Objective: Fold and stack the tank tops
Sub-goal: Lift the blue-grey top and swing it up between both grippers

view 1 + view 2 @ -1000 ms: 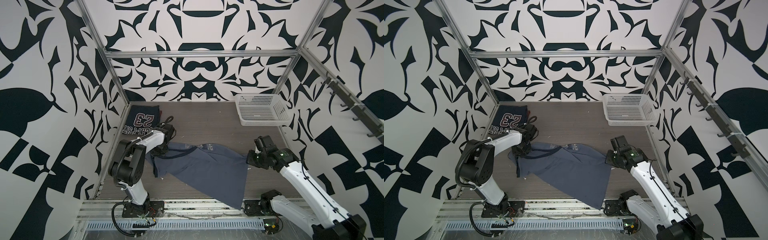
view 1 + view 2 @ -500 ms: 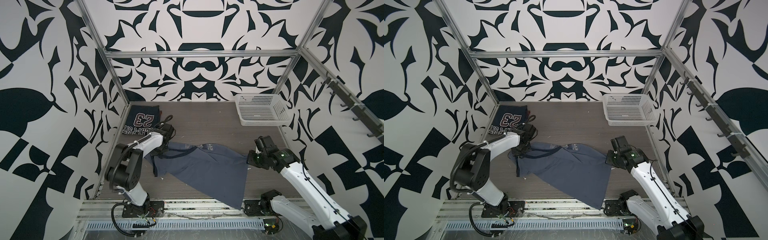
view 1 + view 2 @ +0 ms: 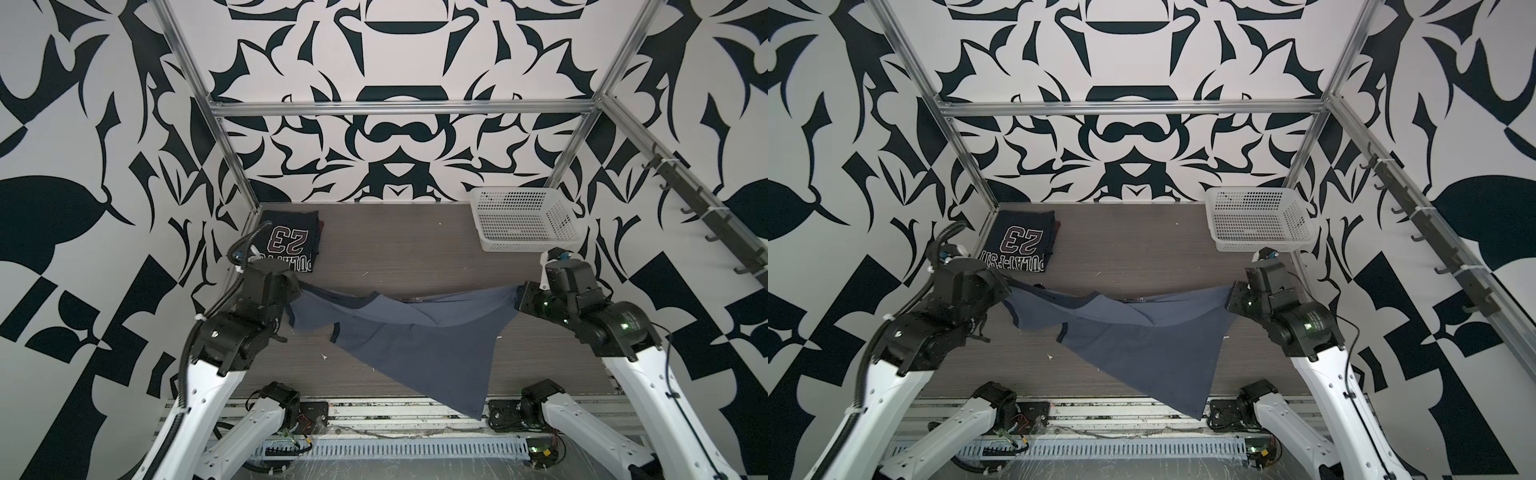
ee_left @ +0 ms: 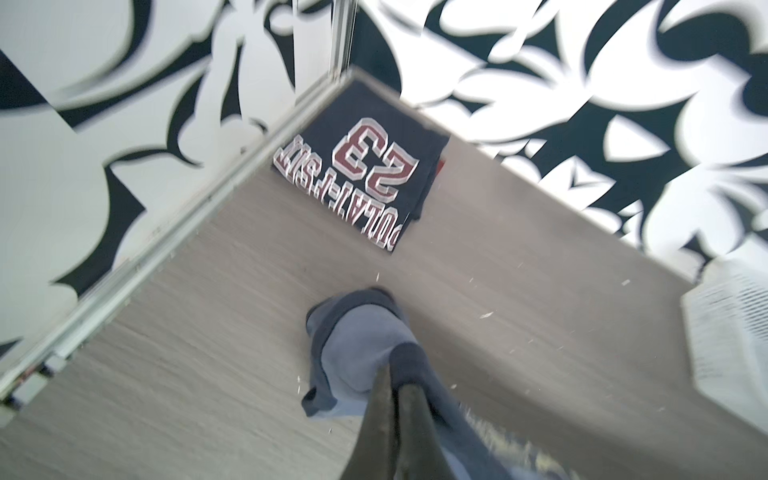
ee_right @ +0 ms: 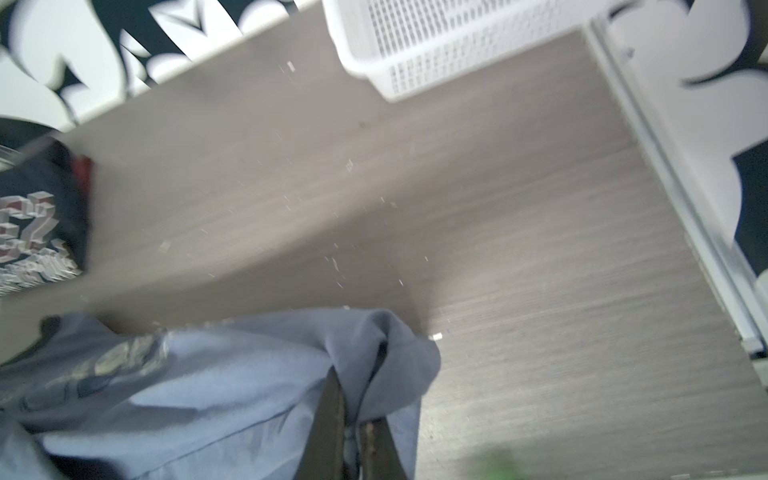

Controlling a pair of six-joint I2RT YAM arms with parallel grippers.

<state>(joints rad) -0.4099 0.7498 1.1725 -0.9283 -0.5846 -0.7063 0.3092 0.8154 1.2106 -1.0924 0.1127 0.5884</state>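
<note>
Over the middle of the table (image 3: 415,249), the slate-blue tank top (image 3: 419,345) hangs between both arms. The left gripper (image 4: 399,374) pinches its trimmed strap end and the right gripper (image 5: 351,399) pinches the opposite edge. It looks light and limp, sagging at the centre, so edge holds suit it. The navy "23" tank top (image 3: 291,245) lies folded in the far left corner.

Both top views are bright, evenly lit and sharp, with no glare. The lifted slate-blue cotton tank top (image 3: 415,345) casts a soft shadow on the grey wood-grain tabletop (image 3: 395,249). Both wrist views are motion-blurred, smearing the white perforated plastic basket (image 5: 436,41) and the black-and-white patterned walls (image 4: 582,62).
</note>
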